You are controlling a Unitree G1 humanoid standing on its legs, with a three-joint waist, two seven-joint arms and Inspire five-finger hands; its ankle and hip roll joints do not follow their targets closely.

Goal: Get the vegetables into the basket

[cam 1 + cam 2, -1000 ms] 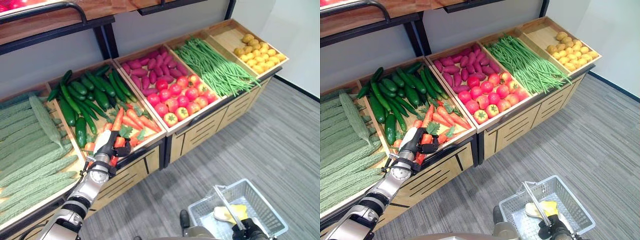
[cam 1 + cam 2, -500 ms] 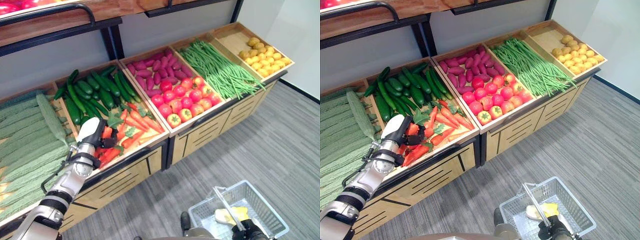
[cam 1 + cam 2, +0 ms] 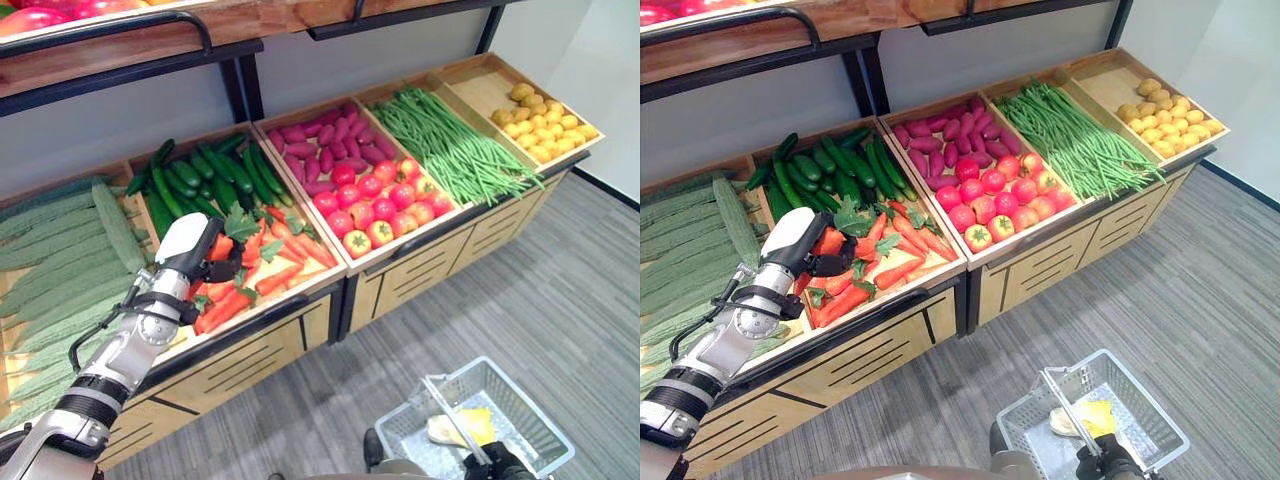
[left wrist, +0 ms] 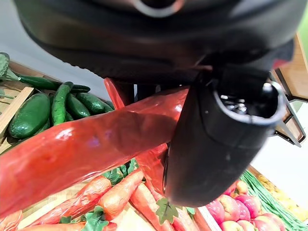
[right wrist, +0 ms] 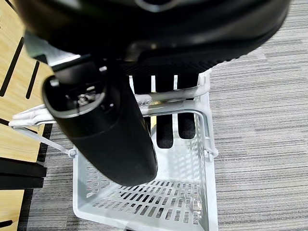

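Note:
My left hand (image 3: 183, 248) hovers over the carrot crate (image 3: 300, 292), shut on one orange carrot (image 4: 82, 149) held between thumb and fingers. Leafy carrots (image 3: 282, 244) lie piled beneath it. At the bottom of the eye views, my right hand (image 3: 497, 465) is curled round the handle (image 5: 168, 103) of a light grey plastic basket (image 3: 524, 398) hanging above the floor. A yellow item (image 3: 462, 428) lies inside the basket.
Along the wooden stand are bitter gourds (image 3: 60, 250), cucumbers (image 3: 205, 180), purple sweet potatoes (image 3: 325, 145), tomatoes (image 3: 385, 200), green beans (image 3: 450, 150) and yellow potatoes (image 3: 545, 115). A black-railed upper shelf (image 3: 130, 30) overhangs the back. Grey carpet (image 3: 560, 290) lies in front.
The camera has shifted. My left hand moved from the crate's front edge further over the carrots and now holds a carrot clear of the pile. The right hand keeps the basket.

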